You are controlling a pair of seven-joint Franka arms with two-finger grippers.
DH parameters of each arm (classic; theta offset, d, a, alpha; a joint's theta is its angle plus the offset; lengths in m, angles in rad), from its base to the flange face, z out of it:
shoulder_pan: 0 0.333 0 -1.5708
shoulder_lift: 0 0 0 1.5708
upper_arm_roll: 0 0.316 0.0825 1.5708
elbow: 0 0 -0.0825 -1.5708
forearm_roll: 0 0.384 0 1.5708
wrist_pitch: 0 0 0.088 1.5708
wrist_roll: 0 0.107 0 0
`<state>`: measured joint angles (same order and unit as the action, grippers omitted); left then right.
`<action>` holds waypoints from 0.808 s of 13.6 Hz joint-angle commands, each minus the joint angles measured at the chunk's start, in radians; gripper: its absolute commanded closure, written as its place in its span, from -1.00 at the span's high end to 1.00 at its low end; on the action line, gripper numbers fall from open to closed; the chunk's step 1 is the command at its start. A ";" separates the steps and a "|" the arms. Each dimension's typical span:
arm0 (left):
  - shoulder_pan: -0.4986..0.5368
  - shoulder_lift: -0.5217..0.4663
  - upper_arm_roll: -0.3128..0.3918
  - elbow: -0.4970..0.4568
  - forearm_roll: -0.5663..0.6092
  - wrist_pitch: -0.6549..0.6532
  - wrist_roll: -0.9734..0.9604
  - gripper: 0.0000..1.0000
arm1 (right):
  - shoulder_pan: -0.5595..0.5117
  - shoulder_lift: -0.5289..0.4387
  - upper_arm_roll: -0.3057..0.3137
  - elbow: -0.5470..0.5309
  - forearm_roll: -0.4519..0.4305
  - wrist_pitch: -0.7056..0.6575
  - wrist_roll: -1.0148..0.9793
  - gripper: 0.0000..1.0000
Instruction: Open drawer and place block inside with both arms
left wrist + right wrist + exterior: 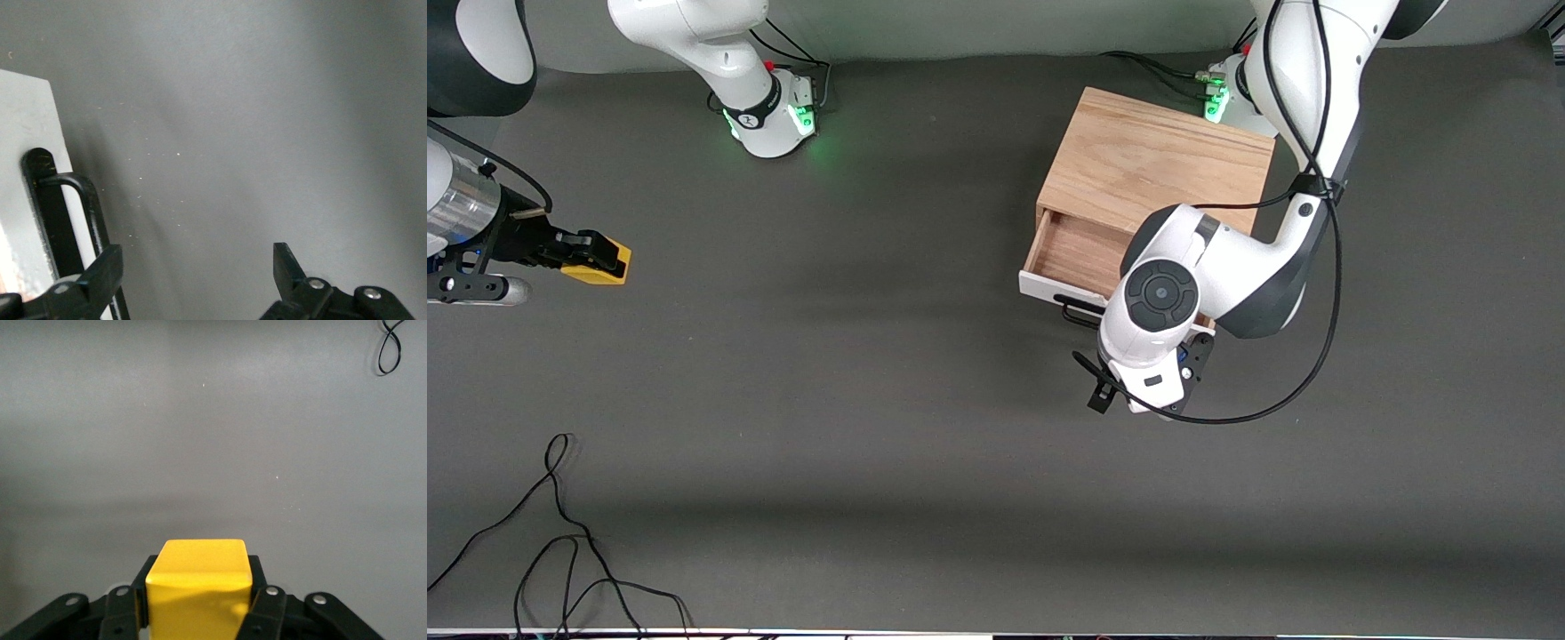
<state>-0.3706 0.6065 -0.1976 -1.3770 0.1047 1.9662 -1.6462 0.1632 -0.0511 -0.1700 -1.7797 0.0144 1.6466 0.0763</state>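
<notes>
My right gripper (601, 257) is shut on the small yellow block (607, 265) at the right arm's end of the table. In the right wrist view the block (198, 587) fills the gap between the fingers of the right gripper (198, 579). The drawer (1074, 251) stands partly pulled out of the wooden box (1156, 160), showing its light wood inside. My left gripper (1138, 393) hangs over the table just in front of the white front panel (27, 127). It is open (198, 263) with nothing between its fingers, and one finger (107, 267) is near the black bar handle (79, 193).
A loose black cable (560, 533) lies on the grey table near the front camera at the right arm's end; its loop (389, 347) shows in the right wrist view. The left arm's own cable (1320, 356) hangs in a curve beside the drawer.
</notes>
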 commanded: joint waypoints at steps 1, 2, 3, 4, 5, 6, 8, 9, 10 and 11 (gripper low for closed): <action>0.047 -0.072 -0.002 0.038 0.013 -0.027 0.046 1.00 | 0.007 -0.012 -0.003 -0.004 -0.021 0.001 0.025 -0.70; 0.065 -0.101 -0.005 0.039 0.007 -0.050 0.087 1.00 | 0.007 -0.012 -0.003 -0.004 -0.021 0.001 0.025 -0.70; 0.070 -0.135 -0.003 0.042 0.004 -0.096 0.132 1.00 | 0.007 -0.012 -0.003 -0.004 -0.021 0.001 0.025 -0.70; 0.082 -0.172 -0.002 0.042 0.004 -0.134 0.173 1.00 | 0.009 -0.012 -0.003 -0.006 -0.021 0.001 0.025 -0.70; 0.094 -0.210 -0.003 0.042 0.004 -0.173 0.212 1.00 | 0.007 -0.012 -0.003 -0.006 -0.019 0.001 0.025 -0.70; 0.098 -0.244 -0.002 0.042 0.001 -0.211 0.220 1.00 | 0.009 -0.013 -0.003 -0.013 -0.019 0.001 0.025 -0.70; 0.131 -0.306 -0.003 0.042 0.003 -0.291 0.229 1.00 | 0.010 -0.016 -0.003 -0.020 -0.019 0.002 0.026 -0.70; 0.145 -0.329 -0.005 0.044 0.003 -0.317 0.249 1.00 | 0.012 -0.016 -0.002 -0.020 -0.019 0.002 0.026 -0.70; 0.154 -0.356 -0.003 0.044 0.000 -0.342 0.320 1.00 | 0.016 -0.016 0.000 -0.020 -0.019 0.004 0.031 -0.70; 0.173 -0.379 -0.003 0.044 -0.002 -0.360 0.404 1.00 | 0.025 -0.016 0.001 -0.020 -0.018 0.004 0.054 -0.70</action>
<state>-0.2313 0.2829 -0.1974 -1.3081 0.1054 1.6401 -1.3619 0.1649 -0.0512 -0.1689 -1.7888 0.0144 1.6466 0.0793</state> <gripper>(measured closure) 0.000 0.449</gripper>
